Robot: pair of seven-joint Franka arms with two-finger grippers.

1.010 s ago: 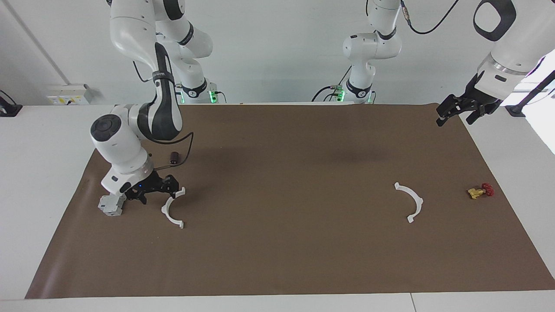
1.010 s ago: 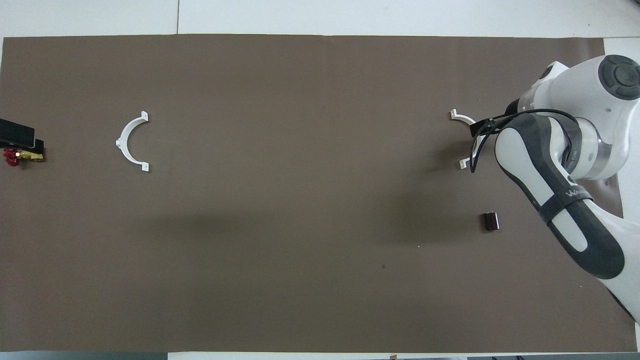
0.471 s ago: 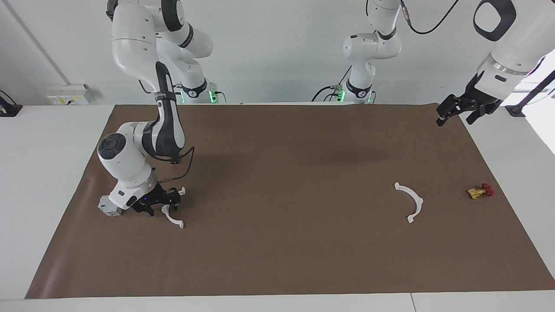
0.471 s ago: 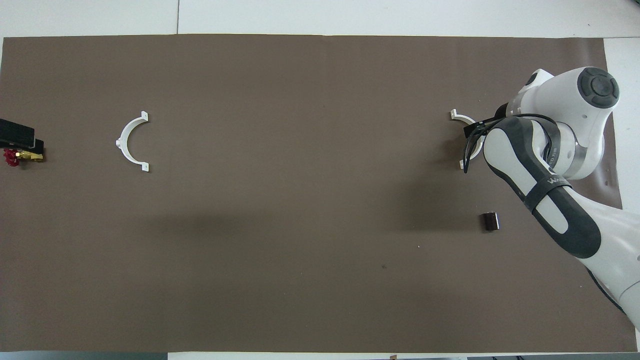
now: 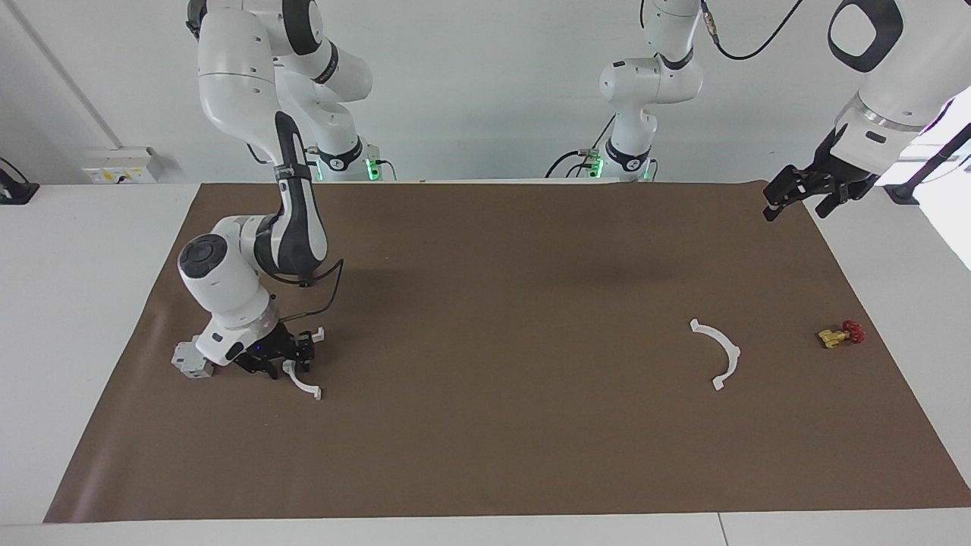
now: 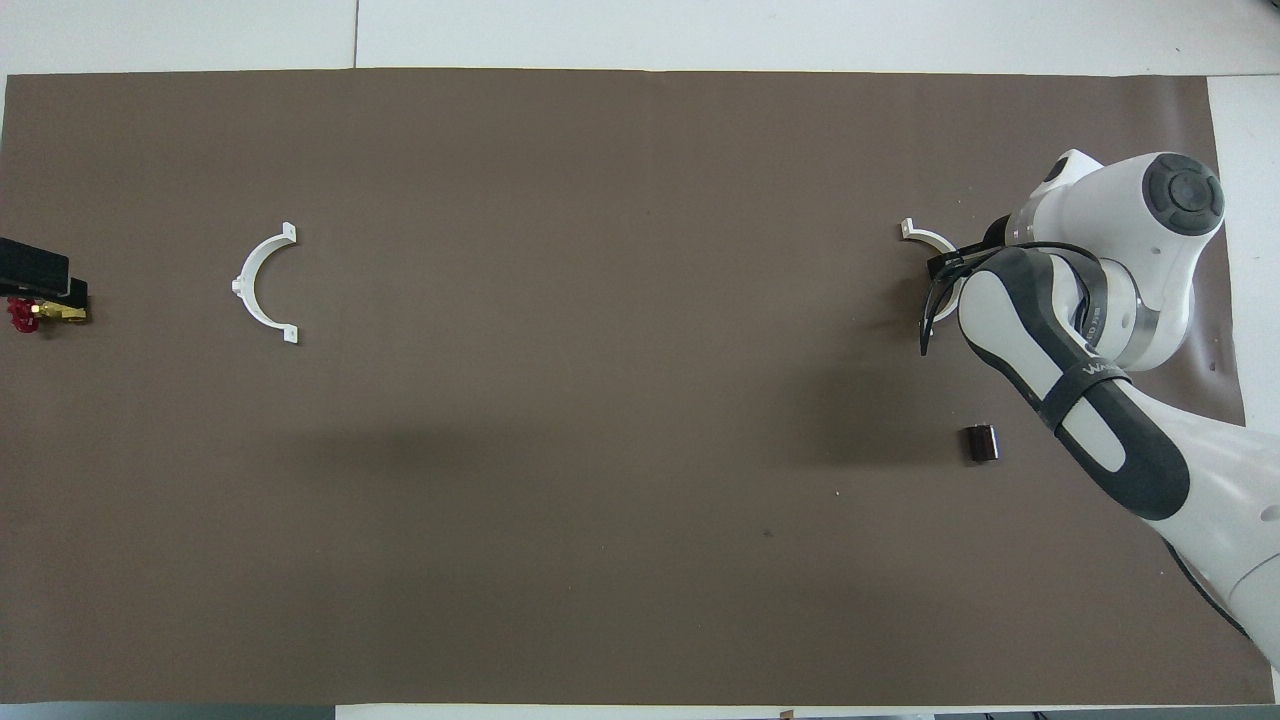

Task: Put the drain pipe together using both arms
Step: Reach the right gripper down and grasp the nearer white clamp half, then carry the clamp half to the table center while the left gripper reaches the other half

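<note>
right gripper (image 5: 292,356) is low on the brown mat (image 5: 493,440) near the edge at the right arm's end of the table, down on the mid-curve of one white half-ring (image 5: 303,385). the fingers straddle the arc with a gap on either side; contact with the plastic cannot be confirmed. one tab end of this half-ring shows just above the fingers, the other end lies free on the mat toward the edge farthest from the robots. a grey block (image 5: 191,362) sits just beside the gripper's wrist, close to the mat's edge. a small dark cylinder (image 6: 980,442) lies nearer to the robots than that half-ring, apart from it.

the second half-ring (image 5: 717,353) lies flat and untouched toward the left arm's end of the table, well apart from the first. a yellow valve with red handle (image 5: 840,334) sits between it and the mat's edge at that end.

left gripper (image 5: 804,193) waits raised over the middle of the mat's edge at the left arm's end, fingers spread and holding nothing.

the middle of the mat between the two half-rings is open, bare surface, as is the wide strip along the edge farthest from the robots.
</note>
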